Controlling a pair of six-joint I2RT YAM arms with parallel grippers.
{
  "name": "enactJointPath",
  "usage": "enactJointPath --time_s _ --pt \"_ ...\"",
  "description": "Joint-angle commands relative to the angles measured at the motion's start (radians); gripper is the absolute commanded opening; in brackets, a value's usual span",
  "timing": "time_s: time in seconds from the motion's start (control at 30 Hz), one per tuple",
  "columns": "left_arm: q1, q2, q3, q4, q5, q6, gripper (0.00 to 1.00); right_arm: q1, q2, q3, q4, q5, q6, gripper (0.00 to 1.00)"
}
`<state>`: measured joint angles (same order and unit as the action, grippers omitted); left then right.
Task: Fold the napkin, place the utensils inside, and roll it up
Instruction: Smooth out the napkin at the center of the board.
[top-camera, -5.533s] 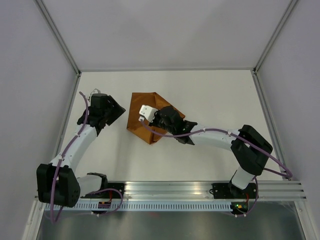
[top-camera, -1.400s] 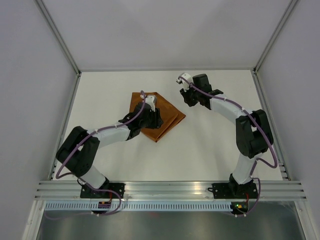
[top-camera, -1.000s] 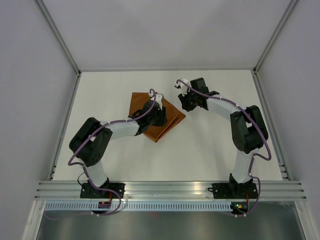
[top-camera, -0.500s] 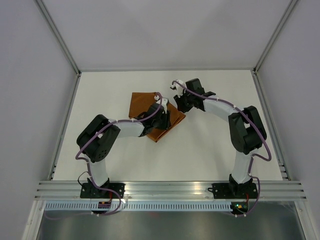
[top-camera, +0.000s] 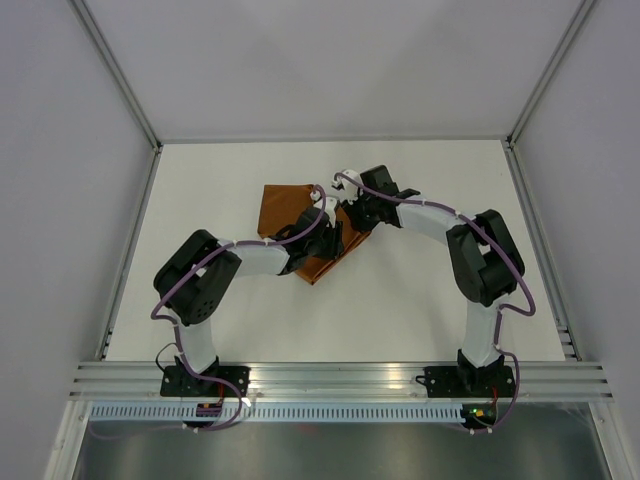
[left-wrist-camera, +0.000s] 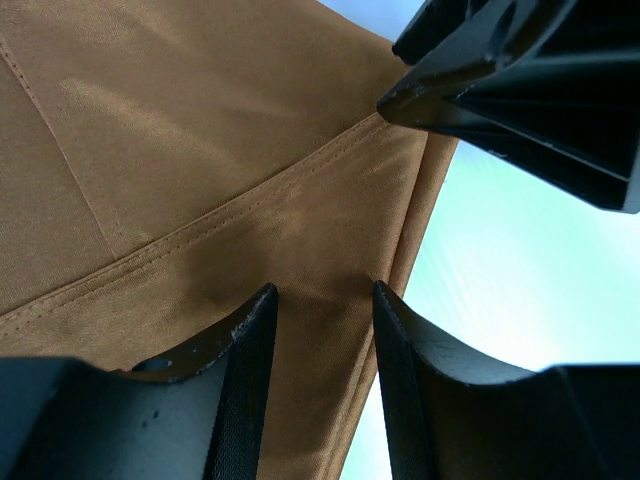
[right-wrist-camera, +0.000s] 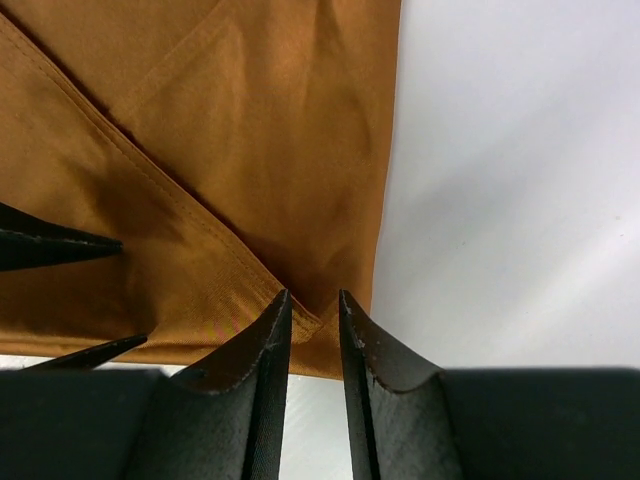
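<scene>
Table (top-camera: 420, 300): flat white top, matte, with a metal rail (top-camera: 340, 378) across its 6 o'clock edge and thin metal frame members along the 9, 12 and 3 o'clock sides.

One item lies directly on it: the napkin (top-camera: 283, 205), rust-brown and plain, folded into overlapping layers. It sits just toward 11 o'clock from table centre, well apart from every edge. One corner points to 6 o'clock, another to 3 o'clock. Wrist views show stitched hems crossing diagonally and the layered edges lying flat against the white top.

1 overhead view; 2 close wrist views share the napkin (top-camera: 282, 205).
</scene>
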<state>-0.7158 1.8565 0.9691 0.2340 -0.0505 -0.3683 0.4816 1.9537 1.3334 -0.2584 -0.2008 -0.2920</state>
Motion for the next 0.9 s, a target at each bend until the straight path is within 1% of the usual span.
enactJointPath --time_s 0.0,0.33,0.5,0.63,0.87 --pt "-0.007 -0.006 -0.012 0.065 -0.017 0.032 0.49 0.002 0.010 -0.011 0.007 0.029 -0.010 0.31" --pt "-0.005 -0.049 -0.024 0.087 -0.069 0.042 0.50 -0.011 0.016 -0.034 0.008 0.049 -0.013 0.29" --pt "-0.004 -0.082 -0.064 0.134 -0.089 0.051 0.53 -0.020 0.008 -0.030 0.007 0.038 -0.010 0.29" --pt "-0.004 -0.140 -0.142 0.204 -0.095 0.068 0.56 -0.040 0.008 0.009 -0.010 -0.006 0.020 0.29" --pt "-0.004 -0.218 -0.205 0.264 -0.068 0.140 0.58 -0.066 0.013 0.090 -0.051 -0.095 0.076 0.29"
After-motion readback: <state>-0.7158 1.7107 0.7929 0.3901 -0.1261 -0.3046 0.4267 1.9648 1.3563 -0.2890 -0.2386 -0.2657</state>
